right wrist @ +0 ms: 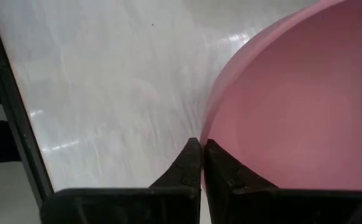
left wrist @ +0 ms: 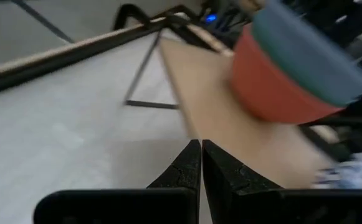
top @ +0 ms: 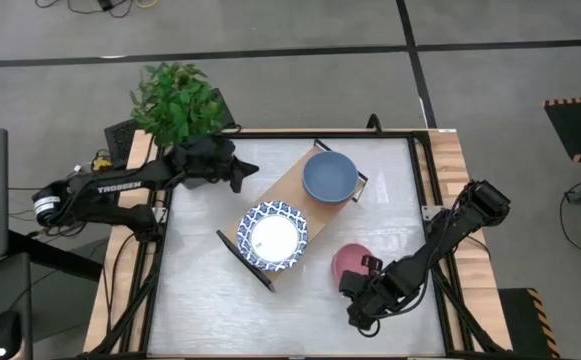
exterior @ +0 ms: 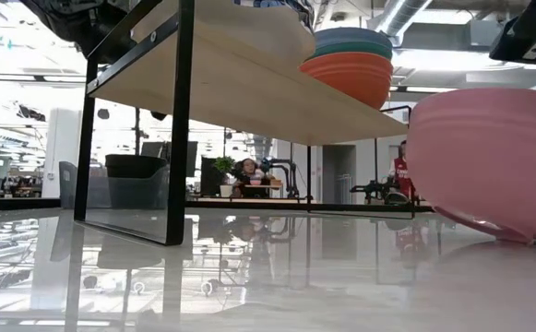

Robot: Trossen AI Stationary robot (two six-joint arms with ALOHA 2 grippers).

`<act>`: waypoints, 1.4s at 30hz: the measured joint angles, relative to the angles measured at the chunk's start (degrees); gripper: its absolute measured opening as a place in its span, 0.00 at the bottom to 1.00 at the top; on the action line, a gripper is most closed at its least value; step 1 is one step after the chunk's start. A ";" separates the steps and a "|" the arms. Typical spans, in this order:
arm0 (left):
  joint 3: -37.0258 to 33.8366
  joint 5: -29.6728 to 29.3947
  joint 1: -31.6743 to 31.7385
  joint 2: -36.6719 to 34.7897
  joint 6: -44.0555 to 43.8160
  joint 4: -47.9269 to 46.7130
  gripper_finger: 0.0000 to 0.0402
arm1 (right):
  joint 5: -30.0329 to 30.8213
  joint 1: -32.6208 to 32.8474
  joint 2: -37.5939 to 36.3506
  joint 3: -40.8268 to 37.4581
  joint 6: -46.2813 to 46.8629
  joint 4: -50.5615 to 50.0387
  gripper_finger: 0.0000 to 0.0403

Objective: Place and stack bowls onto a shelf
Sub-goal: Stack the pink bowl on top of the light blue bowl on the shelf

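Note:
A pink bowl [top: 349,262] sits on the table near the shelf's near side; it also fills the right of the low view [exterior: 489,157]. My right gripper [top: 366,272] is shut on it. The light-wood shelf [top: 295,190] stands slantwise mid-table. On it rest a white bowl with a blue-patterned rim [top: 273,237] and a stack of bowls with a blue one on top [top: 330,176]; the left wrist view shows the stack's side as red, green and blue [left wrist: 286,68]. My left gripper [top: 238,168] is shut and empty, above the table just left of the shelf's far end. My right gripper pinches the pink bowl's rim [right wrist: 208,132], one finger [right wrist: 224,171] inside the bowl and one [right wrist: 182,168] outside. The fingers come from the table's near right side, slanting down. The bowl sits mouth up, slightly tilted; whether its base is on the table I cannot tell.
A green plant in a dark pot [top: 176,100] stands at the table's far left corner, next to my left arm. Bare white table [top: 200,300] lies near and left of the shelf. The shelf's black legs [exterior: 180,129] stand on the table.

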 joint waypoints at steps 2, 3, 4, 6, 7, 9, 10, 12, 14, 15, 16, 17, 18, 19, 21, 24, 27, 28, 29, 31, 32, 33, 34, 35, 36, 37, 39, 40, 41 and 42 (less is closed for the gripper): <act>0.00 2.38 0.00 -0.86 -3.78 0.43 0.00 | 0.01 0.05 0.00 0.03 0.03 0.00 0.06; 0.00 3.67 0.00 -1.24 -5.92 0.51 0.00 | 0.01 0.08 0.00 0.04 0.18 -0.03 0.06; 0.00 5.09 0.00 -1.50 -8.07 0.76 0.00 | 0.03 0.10 0.00 0.05 0.19 -0.02 0.06; 0.08 8.51 0.00 -1.77 -12.84 1.75 0.00 | 0.11 0.09 0.00 0.07 0.19 -0.01 0.06; 0.09 10.44 0.00 -1.83 -15.40 1.68 0.00 | 0.21 0.09 0.00 0.05 0.19 -0.01 0.06; 0.09 14.02 0.00 -1.81 -20.89 1.64 0.00 | 0.29 0.09 0.00 0.10 0.19 -0.01 0.06; 0.09 15.60 0.00 -1.81 -23.39 1.63 0.00 | 0.31 0.09 -0.03 0.10 0.21 -0.03 0.06; 0.07 18.68 -0.04 -1.81 -27.43 2.82 0.00 | 0.35 0.09 -0.54 0.10 0.21 -0.25 0.06; 0.07 21.02 -0.40 -1.81 -30.41 5.40 0.00 | 0.41 0.09 -1.22 0.10 0.22 -0.23 0.06; 0.07 21.81 -0.49 -1.81 -31.72 6.97 0.00 | 0.41 0.09 -1.67 0.10 0.22 -0.50 0.06; 0.07 22.54 -0.66 -1.92 -33.01 8.74 0.00 | 0.41 0.09 -2.26 0.10 0.21 -0.92 0.06; 0.07 23.08 -0.80 -2.09 -34.03 10.44 0.00 | 0.41 0.09 -2.79 0.10 0.25 -1.25 0.06; 0.07 23.45 -0.98 -2.17 -35.06 12.43 0.00 | 0.43 0.09 -3.47 0.10 0.36 -1.69 0.06; 0.07 23.77 -1.14 -2.20 -36.04 14.21 0.00 | 0.44 0.09 -4.22 0.10 0.36 -2.23 0.06; 0.07 24.88 -1.16 -2.17 -37.91 16.80 0.00 | 0.38 0.09 -5.49 0.10 0.37 -3.63 0.06; 0.07 26.23 -1.20 -2.18 -41.17 20.34 0.00 | -0.42 0.09 -7.96 0.10 0.83 -5.45 0.06; 0.07 26.27 -1.69 -2.15 -43.64 22.54 0.00 | -0.80 0.22 -11.23 0.10 0.78 -6.03 0.06; 0.07 26.28 -1.96 -2.13 -44.47 23.77 0.00 | -0.80 0.21 -12.50 0.10 0.78 -6.13 0.06; 0.07 26.29 -2.28 -2.14 -45.20 25.24 0.00 | -0.80 0.12 -13.94 0.10 0.78 -6.11 0.06; 0.07 25.86 -2.79 -2.16 -46.45 28.18 0.00 | -0.90 0.04 -16.96 0.80 0.78 -6.58 0.06; 0.07 25.38 -3.18 -2.16 -46.96 29.66 0.00 | -0.88 -0.18 -18.33 1.80 0.77 -6.86 0.06; 0.07 24.77 -3.64 -2.16 -47.42 31.22 0.00 | -0.87 -0.45 -19.55 3.13 0.60 -7.15 0.06; 0.07 24.16 -4.05 -2.16 -47.92 32.96 0.00 | -0.79 -0.70 -20.74 4.55 0.56 -7.52 0.06; 0.07 23.50 -4.46 -2.16 -48.63 34.80 0.00 | -0.59 -0.76 -21.81 6.21 0.54 -8.26 0.06; 0.07 22.91 -4.88 -2.16 -49.52 36.62 0.00 | -0.14 -0.76 -22.67 7.86 0.38 -9.05 0.06; 0.07 22.47 -5.32 -2.16 -50.55 38.32 0.00 | 0.48 -0.73 -23.46 9.77 0.06 -9.82 0.06; 0.07 21.46 -6.36 -2.16 -52.25 41.65 0.00 | 1.37 -0.63 -24.53 13.56 -1.25 -11.04 0.06; 0.07 20.99 -6.96 -2.16 -52.72 43.12 0.00 | 1.68 -0.61 -24.97 15.37 -2.34 -11.86 0.06; 0.07 20.33 -7.59 -2.16 -53.14 44.70 0.00 | 1.88 -0.56 -25.32 17.17 -3.67 -12.64 0.06; 0.07 19.74 -8.21 -2.16 -53.51 46.08 0.00 | 2.19 -0.57 -25.66 18.87 -5.46 -13.21 0.06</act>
